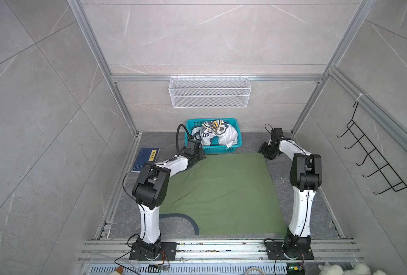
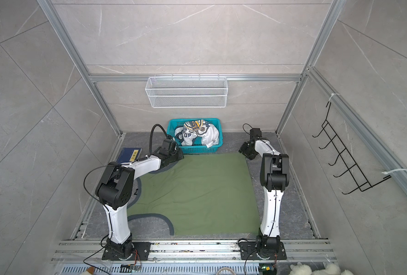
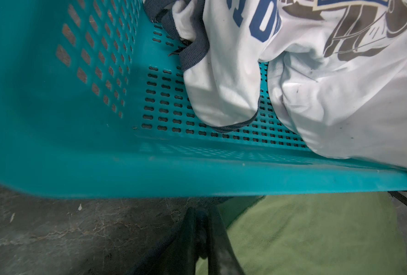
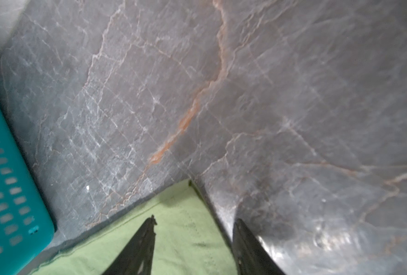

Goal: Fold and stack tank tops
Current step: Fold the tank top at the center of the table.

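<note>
The olive green tank top [image 1: 221, 190] [image 2: 197, 190] lies spread flat on the dark table, its navy armhole trim [image 1: 188, 220] curling at the near left. The white tank top [image 1: 218, 134] [image 3: 317, 95] sits crumpled in the teal basket [image 1: 221, 150]. My left gripper [image 1: 201, 156] [image 3: 203, 214] is at the green top's far left corner, just in front of the basket, with its jaws shut on the cloth's dark-trimmed edge. My right gripper [image 1: 262, 150] [image 4: 195, 219] stands open over the far right corner of the green top [image 4: 174, 238], one finger on the cloth, the other over bare table.
The teal basket [image 2: 197, 149] stands at the back, close behind the green top's far edge. A blue book [image 1: 146, 158] lies at the far left. A white wire basket [image 1: 209, 91] hangs on the back wall and a black hook rack [image 1: 376, 162] on the right wall.
</note>
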Controlling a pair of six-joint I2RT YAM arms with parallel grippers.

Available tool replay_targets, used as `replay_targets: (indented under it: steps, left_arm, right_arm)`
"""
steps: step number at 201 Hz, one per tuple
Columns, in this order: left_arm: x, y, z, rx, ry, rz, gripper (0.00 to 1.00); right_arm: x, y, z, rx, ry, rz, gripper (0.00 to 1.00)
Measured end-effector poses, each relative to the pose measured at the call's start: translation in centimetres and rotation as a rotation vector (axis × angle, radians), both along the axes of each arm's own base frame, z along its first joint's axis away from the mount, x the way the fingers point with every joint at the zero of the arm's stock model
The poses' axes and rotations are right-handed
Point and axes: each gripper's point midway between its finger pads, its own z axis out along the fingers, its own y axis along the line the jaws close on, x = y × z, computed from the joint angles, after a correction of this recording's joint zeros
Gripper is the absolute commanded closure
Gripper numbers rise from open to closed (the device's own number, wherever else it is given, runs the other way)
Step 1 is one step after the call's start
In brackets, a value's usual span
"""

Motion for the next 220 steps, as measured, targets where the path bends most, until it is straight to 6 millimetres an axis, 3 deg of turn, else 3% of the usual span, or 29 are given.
replay_targets:
  steps: [47, 102, 135, 168, 199, 220]
  left_arm:
    - [0.0, 0.0, 0.0, 0.0, 0.0, 0.001, 1.0]
    - [0.0, 0.0, 0.0, 0.001, 0.0, 0.002, 1.0]
    - [-0.4, 0.2, -0.7, 0.008, 0.014, 0.002, 1.0]
    - [-1.6, 0.9, -1.2, 0.029, 0.029, -0.007, 1.0]
    - [-2.9, 1.4, 0.2, 0.038, 0.005, -0.023, 1.0]
    - [-3.8, 1.8, 1.5, 0.035, -0.024, -0.033, 1.0]
  right_arm:
    - [1.4, 0.5, -0.3, -0.03, 0.013, 0.027, 0.67]
    - [0.9, 1.0, -0.8, -0.044, 0.036, 0.046, 0.96]
    - [-0.3, 0.7, -0.3, -0.07, 0.038, 0.048, 0.99]
    - [-2.2, 0.2, 2.9, -0.105, -0.008, 0.048, 0.99]
    - [-4.1, 0.1, 7.4, -0.121, -0.112, 0.044, 0.99]
    - [-6.3, 0.2, 8.6, -0.121, -0.15, 0.045, 0.99]
